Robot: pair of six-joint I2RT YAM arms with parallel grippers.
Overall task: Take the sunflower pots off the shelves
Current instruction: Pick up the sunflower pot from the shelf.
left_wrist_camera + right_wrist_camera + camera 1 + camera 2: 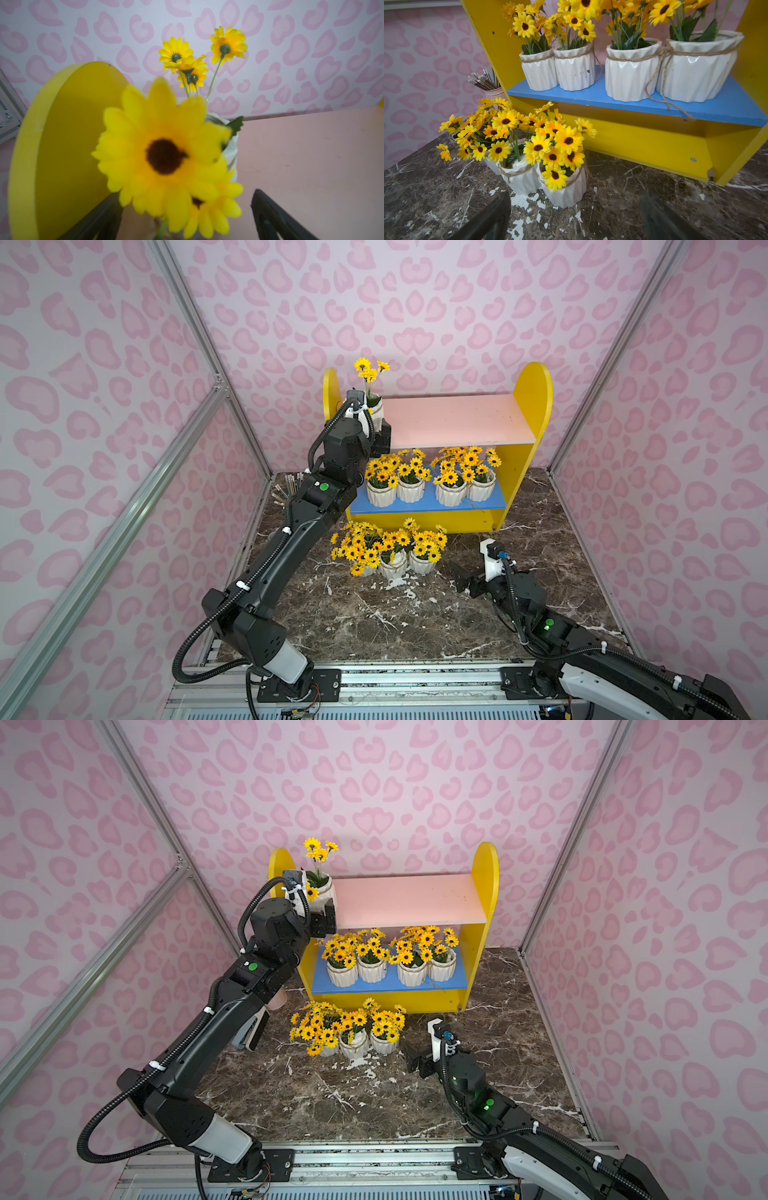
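The shelves [536,406] [484,886] stand at the back of the table. One sunflower pot [376,412] [323,891] sits at the left end of the pink upper board [311,155]. My left gripper [380,438] [325,920] [187,209] is open, its fingers on either side of the pot's near face. A blurred bloom hides most of that pot [230,158] in the left wrist view. Several pots [451,494] [575,70] line the blue lower board [612,99]. Three pots [392,568] [564,193] stand on the table. My right gripper [461,578] [411,1058] [575,216] is open and empty, low beside them.
A pink cup of pencils [494,93] [276,1000] stands left of the shelves, behind my left arm [291,539]. The dark marble tabletop [395,622] is walled by pink patterned panels with metal frame rails [232,398].
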